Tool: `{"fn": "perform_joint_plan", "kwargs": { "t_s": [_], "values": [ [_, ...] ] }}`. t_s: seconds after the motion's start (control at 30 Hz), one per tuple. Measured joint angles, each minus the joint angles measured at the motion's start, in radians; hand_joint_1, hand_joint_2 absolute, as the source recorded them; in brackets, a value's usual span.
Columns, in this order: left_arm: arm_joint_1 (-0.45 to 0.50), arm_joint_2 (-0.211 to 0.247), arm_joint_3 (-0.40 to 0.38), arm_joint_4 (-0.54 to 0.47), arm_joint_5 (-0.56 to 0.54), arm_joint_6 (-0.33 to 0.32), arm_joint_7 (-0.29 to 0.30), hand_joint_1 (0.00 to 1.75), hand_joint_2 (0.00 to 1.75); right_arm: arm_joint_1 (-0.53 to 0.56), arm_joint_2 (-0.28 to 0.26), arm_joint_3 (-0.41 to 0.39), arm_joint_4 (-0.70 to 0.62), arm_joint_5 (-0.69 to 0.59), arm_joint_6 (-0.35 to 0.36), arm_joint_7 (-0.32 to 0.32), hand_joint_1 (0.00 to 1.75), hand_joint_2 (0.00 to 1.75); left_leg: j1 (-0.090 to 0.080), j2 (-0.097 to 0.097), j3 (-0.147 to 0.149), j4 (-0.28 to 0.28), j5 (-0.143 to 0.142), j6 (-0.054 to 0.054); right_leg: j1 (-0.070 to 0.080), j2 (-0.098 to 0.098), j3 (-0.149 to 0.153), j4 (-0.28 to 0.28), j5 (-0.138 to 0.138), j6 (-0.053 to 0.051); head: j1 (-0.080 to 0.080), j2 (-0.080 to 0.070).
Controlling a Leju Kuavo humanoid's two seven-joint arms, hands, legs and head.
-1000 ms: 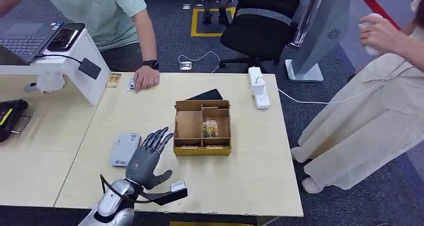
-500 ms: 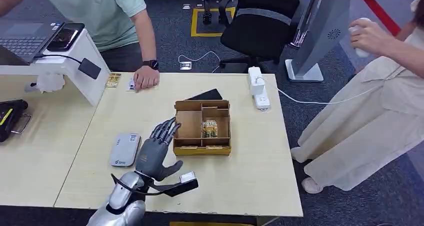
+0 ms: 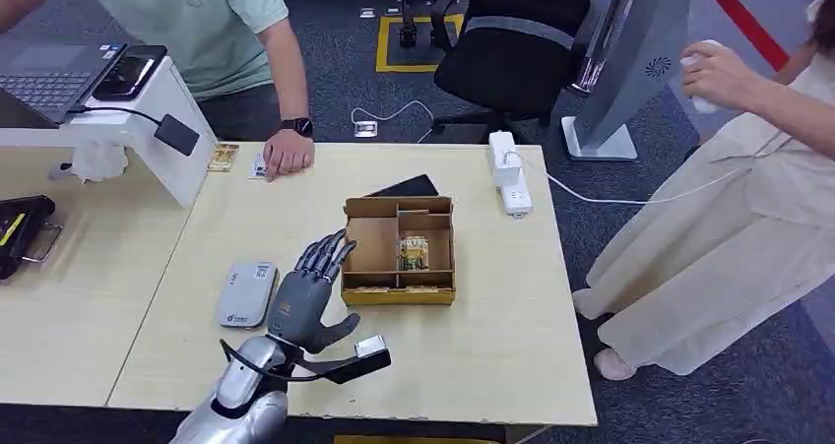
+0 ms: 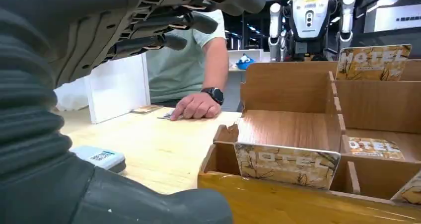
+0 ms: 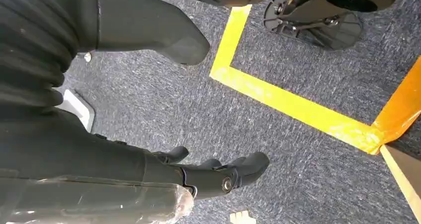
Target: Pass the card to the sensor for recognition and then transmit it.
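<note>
Left hand (image 3: 307,301): I see it open, empty, fingertips just short of the box (image 3: 398,293).
Cards (image 3: 414,252): upright inside the box.
Right hand (image 5: 164,179): hanging, fingers apart, empty.

Matt wood tray (image 3: 398,294), glossy printed card (image 4: 287,164), pale smooth laminate table (image 3: 492,346), rough carpet (image 5: 278,134).

Divided box (image 3: 398,250) sits mid-counter (image 3: 492,346), several cards (image 3: 414,253) standing in its compartments. Sensor (image 3: 247,292) lies left of the box, left hand (image 3: 305,301) between them. Power strip (image 3: 508,172) at the counter's far right edge.
</note>
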Motion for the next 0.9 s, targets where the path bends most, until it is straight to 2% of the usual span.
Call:
{"fn": "perform_joint_plan", "kwargs": {
  "t_s": [0.2, 0.6, 0.9],
  "values": [
    [-0.011, -0.013, 0.0, 0.041, -0.033, 0.035, 0.012, 0.0, 1.75, -0.001, 0.0, 0.002, 0.0, 0.0, 0.003, 0.004, 0.0, 1.75, 0.0, 0.0, 0.0, 0.0, 0.0, 0.0, 0.0, 0.0, 0.0, 0.0, 0.0, 0.0, 0.0, 0.0],
    [-0.02, -0.044, -0.011, 0.105, -0.042, 0.033, 0.009, 0.0, 1.75, -0.002, 0.0, 0.017, 0.0, -0.002, 0.006, 0.007, 0.0, 1.75, 0.0, 0.0, 0.0, 0.0, 0.0, 0.0, 0.0, 0.0, 0.0, 0.0, 0.0, 0.0, 0.0, 0.0],
    [-0.029, -0.068, -0.03, 0.131, 0.016, 0.009, -0.003, 0.0, 1.75, -0.002, 0.0, 0.023, 0.0, -0.003, 0.006, 0.011, 0.0, 1.75, 0.0, 0.0, 0.0, 0.0, 0.0, 0.0, 0.0, 0.0, 0.0, 0.0, 0.0, 0.0, 0.0, 0.0]
  ]
}}
